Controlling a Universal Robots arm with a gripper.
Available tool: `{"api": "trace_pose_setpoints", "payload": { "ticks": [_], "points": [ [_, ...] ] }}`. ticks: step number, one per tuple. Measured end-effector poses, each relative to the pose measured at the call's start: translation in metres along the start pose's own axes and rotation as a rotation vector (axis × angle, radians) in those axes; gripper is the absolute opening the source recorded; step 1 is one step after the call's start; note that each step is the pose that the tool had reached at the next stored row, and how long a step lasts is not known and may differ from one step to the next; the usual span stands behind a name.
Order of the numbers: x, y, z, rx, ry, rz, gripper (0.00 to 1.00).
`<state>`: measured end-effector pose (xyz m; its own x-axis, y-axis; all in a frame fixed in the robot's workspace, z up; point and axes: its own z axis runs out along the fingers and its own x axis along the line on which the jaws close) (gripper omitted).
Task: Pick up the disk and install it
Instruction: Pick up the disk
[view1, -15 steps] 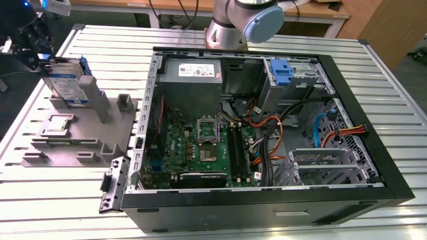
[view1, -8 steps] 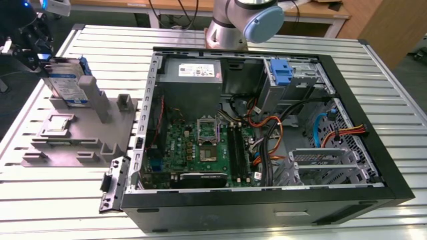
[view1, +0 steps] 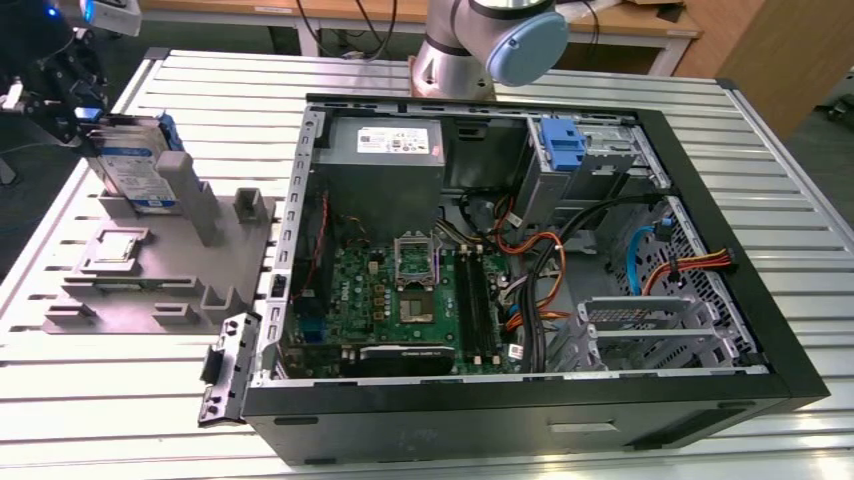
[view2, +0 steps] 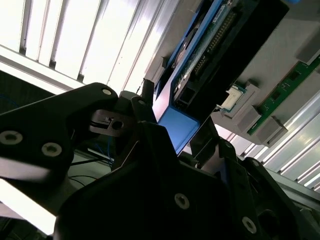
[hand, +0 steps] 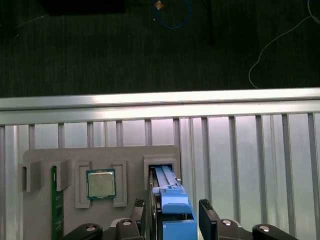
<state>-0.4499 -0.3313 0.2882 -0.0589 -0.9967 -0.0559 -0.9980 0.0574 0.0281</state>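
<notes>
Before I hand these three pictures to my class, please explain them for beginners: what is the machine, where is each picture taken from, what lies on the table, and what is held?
The machine is one robot arm on a slatted metal table. The exterior view watches the whole scene; both wrist views come from cameras riding on the arm. On the table lie an open computer case and a grey holder carrying a processor chip. The disk, in its blue carrier, stands upright in that holder. The gripper straddles it with a gap on one side, so nothing is held yet.
</notes>
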Motion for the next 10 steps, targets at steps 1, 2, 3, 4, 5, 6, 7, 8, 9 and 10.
{"api": "trace_pose_setpoints", "payload": {
  "ticks": [1, 2, 3, 4, 5, 6, 7, 8, 9, 10],
  "points": [
    [0.0000, 0.0000, 0.0001, 0.0000, 0.0000, 0.003, 0.54],
    [0.0000, 0.0000, 0.0001, 0.0000, 0.0000, 0.003, 0.54],
    [0.0000, 0.0000, 0.0001, 0.0000, 0.0000, 0.003, 0.54],
    [0.0000, 0.0000, 0.0001, 0.0001, -0.0001, 0.003, 0.54],
    [0.0000, 0.0000, 0.0002, 0.0002, -0.0001, 0.003, 0.54],
    [0.0000, 0.0000, 0.0002, 0.0002, -0.0001, 0.003, 0.53],
    [0.0000, 0.0001, 0.0002, 0.0002, -0.0001, 0.003, 0.53],
    [0.0000, 0.0000, 0.0002, 0.0002, -0.0001, 0.003, 0.53],
    [0.0000, 0.0000, 0.0002, 0.0002, -0.0001, 0.003, 0.46],
    [0.0000, 0.0000, 0.0002, 0.0002, -0.0001, 0.004, 0.46]
  ]
}}
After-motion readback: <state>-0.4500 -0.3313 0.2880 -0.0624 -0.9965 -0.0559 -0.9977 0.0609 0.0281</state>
